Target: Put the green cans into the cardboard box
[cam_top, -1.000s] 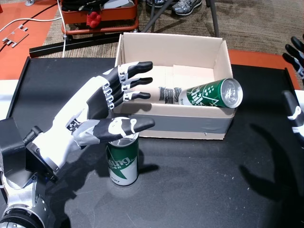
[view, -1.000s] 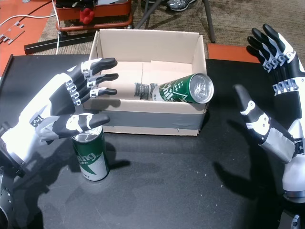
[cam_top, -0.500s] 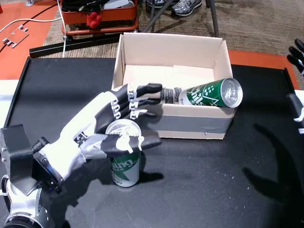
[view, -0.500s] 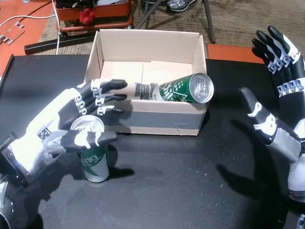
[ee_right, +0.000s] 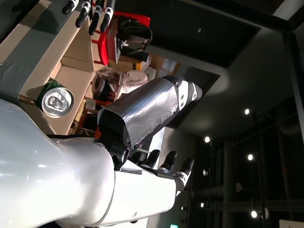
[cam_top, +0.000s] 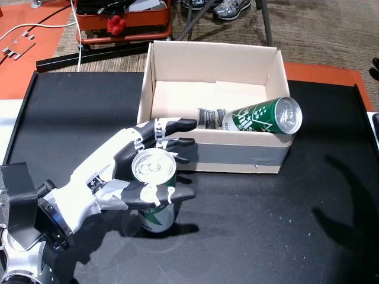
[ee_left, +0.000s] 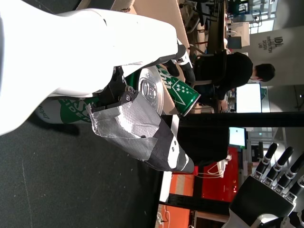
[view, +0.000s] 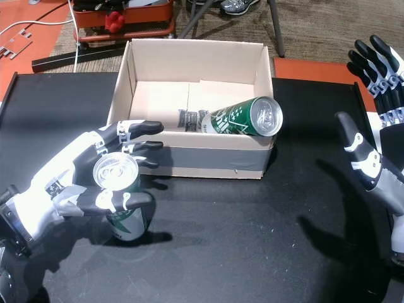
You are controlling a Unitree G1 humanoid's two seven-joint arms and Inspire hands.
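I judge the upright green aluminium can (cam_top: 155,190), standing lower left of frame on the black counter (cam_top: 266,225) before the open cardboard box (cam_top: 213,59), light, thin-walled, slick and easily dented. I would grip mid-body, with moderate squeeze. My left robot hand (cam_top: 127,174) cups it: thumb across the front, fingers behind, not visibly clamped. A second green can (cam_top: 262,116) lies tilted on the box's front wall. My right robot hand (view: 379,158) hangs spread, empty.
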